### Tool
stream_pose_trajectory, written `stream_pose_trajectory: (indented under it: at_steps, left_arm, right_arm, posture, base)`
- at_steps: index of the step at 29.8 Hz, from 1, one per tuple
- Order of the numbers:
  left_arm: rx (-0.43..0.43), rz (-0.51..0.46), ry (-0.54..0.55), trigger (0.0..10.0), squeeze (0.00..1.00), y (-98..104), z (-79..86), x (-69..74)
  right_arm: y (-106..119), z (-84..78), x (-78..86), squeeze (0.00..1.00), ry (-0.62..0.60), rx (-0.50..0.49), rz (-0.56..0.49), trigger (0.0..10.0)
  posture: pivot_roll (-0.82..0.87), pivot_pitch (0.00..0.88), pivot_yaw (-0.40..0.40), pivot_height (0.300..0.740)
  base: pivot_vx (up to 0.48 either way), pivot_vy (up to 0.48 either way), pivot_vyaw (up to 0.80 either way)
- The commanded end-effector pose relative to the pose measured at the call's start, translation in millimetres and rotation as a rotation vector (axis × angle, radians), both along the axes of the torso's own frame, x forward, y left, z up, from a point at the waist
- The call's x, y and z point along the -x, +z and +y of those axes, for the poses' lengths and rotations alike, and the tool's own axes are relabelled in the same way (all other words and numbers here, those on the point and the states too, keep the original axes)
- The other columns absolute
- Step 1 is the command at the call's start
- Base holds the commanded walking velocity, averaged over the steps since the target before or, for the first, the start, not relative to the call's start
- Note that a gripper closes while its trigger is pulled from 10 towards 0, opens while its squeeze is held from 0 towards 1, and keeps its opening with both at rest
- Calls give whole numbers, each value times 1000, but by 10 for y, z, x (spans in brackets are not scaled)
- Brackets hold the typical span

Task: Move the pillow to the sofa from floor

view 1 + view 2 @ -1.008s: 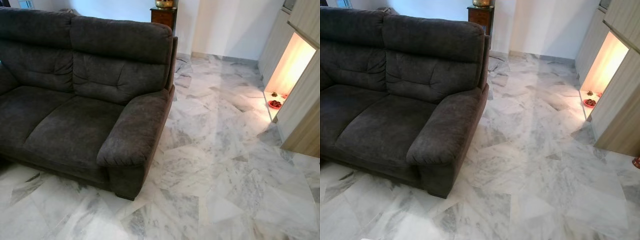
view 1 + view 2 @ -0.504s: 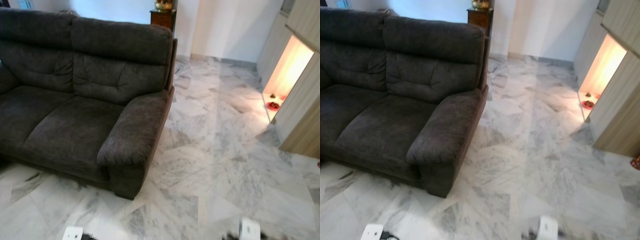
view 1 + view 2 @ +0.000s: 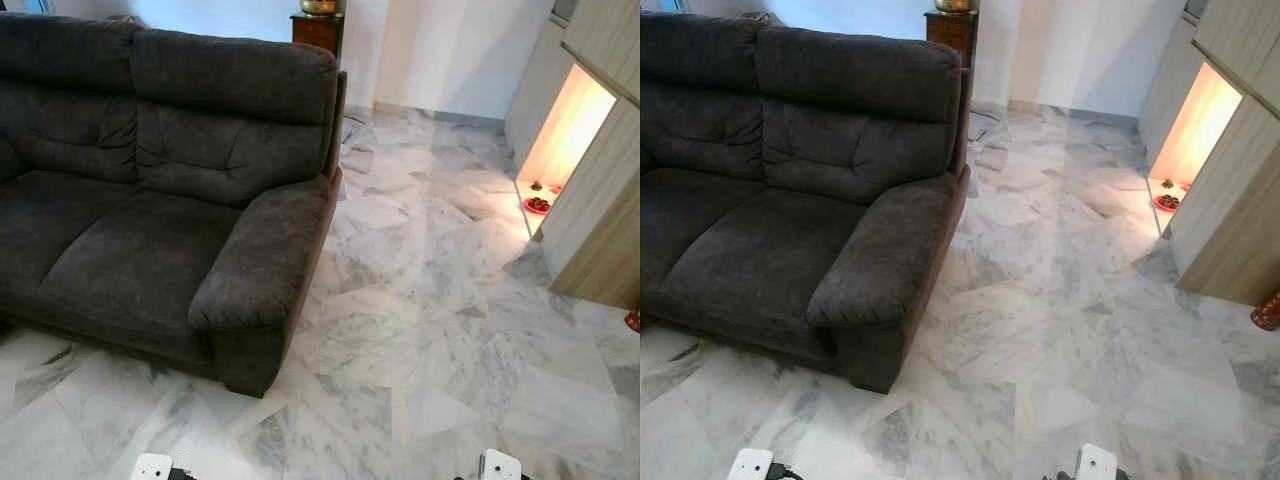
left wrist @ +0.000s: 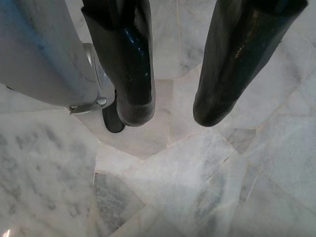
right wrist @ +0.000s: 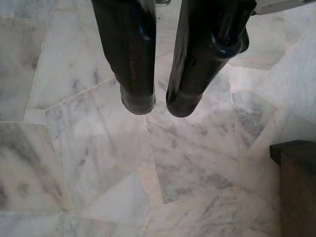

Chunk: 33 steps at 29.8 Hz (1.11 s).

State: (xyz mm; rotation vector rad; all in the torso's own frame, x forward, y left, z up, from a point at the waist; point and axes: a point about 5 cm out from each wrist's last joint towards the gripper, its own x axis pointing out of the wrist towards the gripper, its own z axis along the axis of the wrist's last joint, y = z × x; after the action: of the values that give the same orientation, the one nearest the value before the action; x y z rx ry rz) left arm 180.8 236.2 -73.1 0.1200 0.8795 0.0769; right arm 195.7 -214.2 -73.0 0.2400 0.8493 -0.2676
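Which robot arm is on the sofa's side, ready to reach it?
Left, probably: the sofa stands on the robot's left, and the left gripper hangs open over the marble floor on that side. The right gripper hangs farther from it.

Grey-veined white marble floor [image 3: 430, 330] fills the lower and right frame. A dark wooden cabinet [image 3: 317, 28] stands at top centre, a brass bowl [image 3: 318, 6] on it. A red dish [image 3: 537, 205] lies in the lit niche [image 3: 565, 130], right.
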Motion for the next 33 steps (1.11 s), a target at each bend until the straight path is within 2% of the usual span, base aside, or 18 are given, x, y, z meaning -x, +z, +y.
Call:
stream_pose_trajectory:
  at_steps: [1, 4, 8, 11, 15, 26, 30, 33]
  left_arm:
    - [-4, 27, 3, 10000, 0, -30, 8, 56]
    - [2, 28, -19, 10000, 0, -29, -40, 28]
    - [3, 16, -28, 10000, 0, -3, -53, -36]
    - [-4, -10, -42, 10000, 0, 52, -93, -166]
    - [2, -23, -35, 10000, 0, 74, -128, -226]
    - [15, 3, 1, 10000, 0, 14, -174, -143]
    - [13, 10, -5, 10000, 0, 7, -180, -133]
    - [16, 14, -25, 10000, 0, 8, -205, -145]
  right_arm:
    - [-19, -7, 34, 0, -21, -7, 13, 10000]
    - [-1, -36, 15, 0, -61, -14, -7, 10000]
    - [11, -48, -3, 0, -61, -12, -12, 10000]
    - [50, -86, -59, 0, -45, -2, -27, 10000]
    - [82, -136, -93, 0, -61, 1, -43, 10000]
    - [10, -282, 119, 0, -145, 7, -12, 10000]
    - [-24, -346, 231, 0, -176, 17, 9, 10000]
    - [-34, -425, 309, 0, -243, 22, 13, 10000]
  posture:
    - [98, 43, -18, 740]
    - [100, 3, 2, 740]
    - [91, 0, 2, 740]
    - [78, 0, -10, 740]
    - [65, 0, -15, 740]
    - [35, 0, -40, 740]
    - [8, 0, -6, 740]
    - [-9, 0, 19, 740]
  base:
    - [0, 0, 0]
    - [0, 0, 0]
    - [0, 0, 0]
    - [0, 0, 0]
    - [0, 0, 0]
    - [0, 0, 0]
    - [0, 0, 0]
    - [0, 0, 0]
